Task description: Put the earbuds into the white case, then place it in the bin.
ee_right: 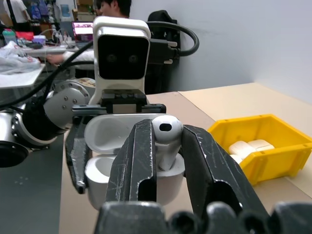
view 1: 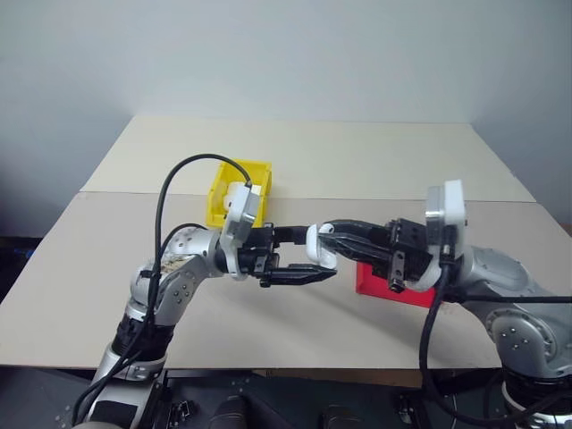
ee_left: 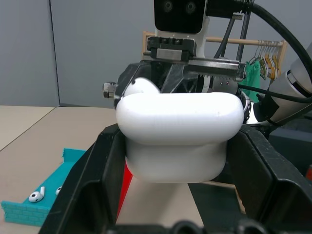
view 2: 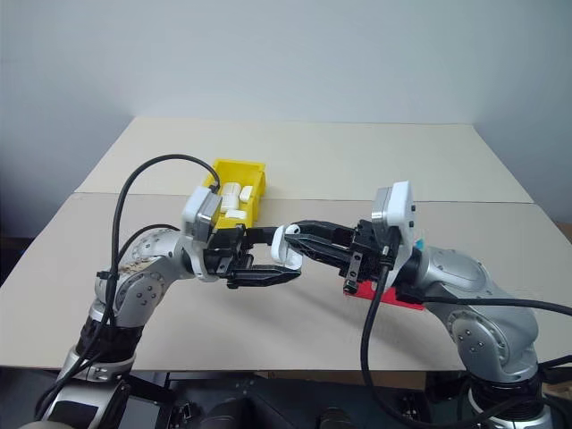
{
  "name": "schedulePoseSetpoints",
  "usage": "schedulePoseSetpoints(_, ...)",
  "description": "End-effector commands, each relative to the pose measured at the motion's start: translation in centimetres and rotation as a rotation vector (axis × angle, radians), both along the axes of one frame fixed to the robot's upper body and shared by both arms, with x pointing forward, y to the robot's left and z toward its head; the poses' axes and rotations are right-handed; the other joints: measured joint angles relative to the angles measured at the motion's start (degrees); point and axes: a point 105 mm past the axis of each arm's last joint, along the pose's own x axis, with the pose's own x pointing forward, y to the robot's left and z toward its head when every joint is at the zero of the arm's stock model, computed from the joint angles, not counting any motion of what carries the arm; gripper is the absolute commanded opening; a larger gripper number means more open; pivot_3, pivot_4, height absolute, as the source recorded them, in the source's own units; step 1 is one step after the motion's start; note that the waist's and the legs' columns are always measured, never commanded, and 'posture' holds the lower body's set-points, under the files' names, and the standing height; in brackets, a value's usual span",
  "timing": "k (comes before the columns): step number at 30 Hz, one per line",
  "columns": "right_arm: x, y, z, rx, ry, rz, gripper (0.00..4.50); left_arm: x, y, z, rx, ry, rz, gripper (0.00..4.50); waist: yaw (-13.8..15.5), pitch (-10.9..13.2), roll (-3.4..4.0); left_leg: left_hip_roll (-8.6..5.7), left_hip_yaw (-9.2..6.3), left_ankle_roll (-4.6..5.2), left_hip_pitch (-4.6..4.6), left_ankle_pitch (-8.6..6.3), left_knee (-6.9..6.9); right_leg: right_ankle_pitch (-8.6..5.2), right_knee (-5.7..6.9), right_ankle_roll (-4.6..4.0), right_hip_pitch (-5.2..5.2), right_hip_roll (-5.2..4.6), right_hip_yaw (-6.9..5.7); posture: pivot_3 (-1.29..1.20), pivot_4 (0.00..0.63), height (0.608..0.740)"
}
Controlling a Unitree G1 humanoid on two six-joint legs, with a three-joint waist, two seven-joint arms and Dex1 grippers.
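White case (ee_right: 127, 161), lid flipped open, sits clamped between the left gripper's (view 1: 299, 255) fingers above the worktop (view 1: 295, 161). Right gripper's (ee_right: 165, 146) fingers pinch an earbud (ee_right: 166, 141), its stem in the case. Yellow bin (ee_right: 265, 144) behind holds other white cases.

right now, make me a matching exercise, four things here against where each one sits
Things:
1. white case
2. earbud
3. yellow bin
4. teal tray

Places:
a. on the table, holding loose earbuds
b. between the right gripper's jaws
c. on the table, holding white cases
d. in the left gripper's jaws, lid open

Pairs: 1-d, 2-b, 3-c, 4-a
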Motion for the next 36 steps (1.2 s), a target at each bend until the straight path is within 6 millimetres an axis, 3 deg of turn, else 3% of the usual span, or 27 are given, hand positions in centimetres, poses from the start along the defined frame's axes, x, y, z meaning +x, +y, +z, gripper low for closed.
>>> schedulePoseSetpoints(1,0.2,0.1,0.2,0.013,-0.025,-0.016,0.61,-0.7,0.0,1.7,-0.045,-0.089,-0.021,2.8,-0.01,0.0,0.0,0.0,0.0,0.0,0.0,0.0,0.0,0.0,0.0,0.0,0.0,0.0,0.0,0.0,0.15,0.74)
schedulePoseSetpoints(19,-0.7,0.1,-1.1,-0.075,-0.02,0.07,0.61,-0.4,0.2,2.2,-0.057,-0.11,0.014,2.8,-0.03,0.0,0.0,0.0,0.0,0.0,0.0,0.0,0.0,0.0,0.0,0.0,0.0,0.0,0.0,0.0,0.15,0.74)
schedulePoseSetpoints(30,-0.4,-0.1,-0.8,-0.078,-0.025,0.065,4.41,-0.4,0.1,2.2,-0.057,-0.11,0.011,2.8,0.0,0.0,0.0,0.0,0.0,0.0,-0.01,0.0,0.01,0.0,0.0,0.0,0.0,0.0,0.0,0.0,0.15,0.74)
schedulePoseSetpoints(36,1.0,-2.0,1.5,-0.025,-0.058,-0.027,4.48,0.0,1.1,1.8,-0.032,-0.113,0.051,2.8,-0.12,0.0,0.0,0.0,0.01,0.0,0.0,0.0,0.0,0.0,-0.01,0.0,0.0,0.0,0.01,0.0,0.15,0.74)
